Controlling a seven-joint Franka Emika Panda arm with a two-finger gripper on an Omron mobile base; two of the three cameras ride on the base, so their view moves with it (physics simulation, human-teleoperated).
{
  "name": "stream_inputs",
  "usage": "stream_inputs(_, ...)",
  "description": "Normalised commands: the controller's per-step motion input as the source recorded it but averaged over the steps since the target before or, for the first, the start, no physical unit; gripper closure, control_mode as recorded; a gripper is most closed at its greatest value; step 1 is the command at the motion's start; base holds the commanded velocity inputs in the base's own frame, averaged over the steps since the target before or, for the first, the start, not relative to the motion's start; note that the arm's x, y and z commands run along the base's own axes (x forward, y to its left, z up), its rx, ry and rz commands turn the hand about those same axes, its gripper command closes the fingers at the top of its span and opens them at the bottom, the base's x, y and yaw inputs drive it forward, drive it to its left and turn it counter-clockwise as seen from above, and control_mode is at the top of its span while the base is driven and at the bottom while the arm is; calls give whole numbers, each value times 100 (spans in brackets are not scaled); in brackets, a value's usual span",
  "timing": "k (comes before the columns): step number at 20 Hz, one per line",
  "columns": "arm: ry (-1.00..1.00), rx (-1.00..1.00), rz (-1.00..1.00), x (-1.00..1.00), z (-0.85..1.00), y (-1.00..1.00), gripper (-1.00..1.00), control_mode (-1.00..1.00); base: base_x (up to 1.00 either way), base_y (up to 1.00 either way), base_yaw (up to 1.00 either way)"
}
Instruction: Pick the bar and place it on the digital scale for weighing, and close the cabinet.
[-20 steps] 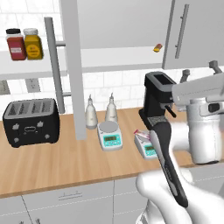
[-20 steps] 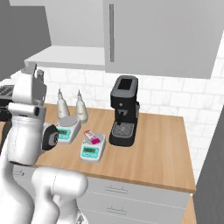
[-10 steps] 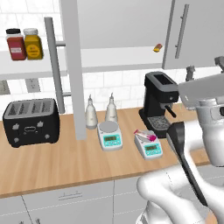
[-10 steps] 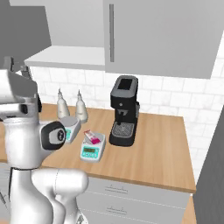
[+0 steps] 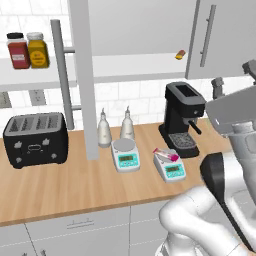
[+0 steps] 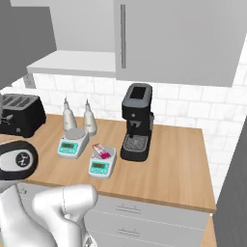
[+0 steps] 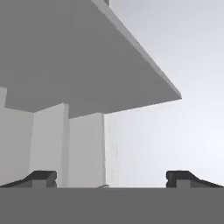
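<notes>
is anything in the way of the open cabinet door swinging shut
Nothing visible blocks it. The open cabinet door stands edge-on above the counter, just left of the two bottles. The jars sit well back on the shelf. The bar already lies on the scale.

Glossy white arm (image 5: 200, 225), dark joints

On the wooden worktop (image 5: 65, 187) are set a black toaster (image 5: 34, 138), two bottles (image 5: 115, 129), two scales (image 5: 125, 154) and a coffee machine (image 5: 181, 118). Two jars (image 5: 28, 50) are kept on the shelf (image 5: 125, 67).
</notes>
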Motion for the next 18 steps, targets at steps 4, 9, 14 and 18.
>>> stream_inputs(4,0,12,-6,-100,-46,100,-100,-100,0,0,0)
stream_inputs(9,12,9,-1,-70,-57,100,-100,-100,0,0,0)
stream_inputs(14,14,18,-2,-29,-46,100,-100,-100,0,0,0)
stream_inputs(18,4,34,-1,-5,-43,100,-100,-100,0,0,0)
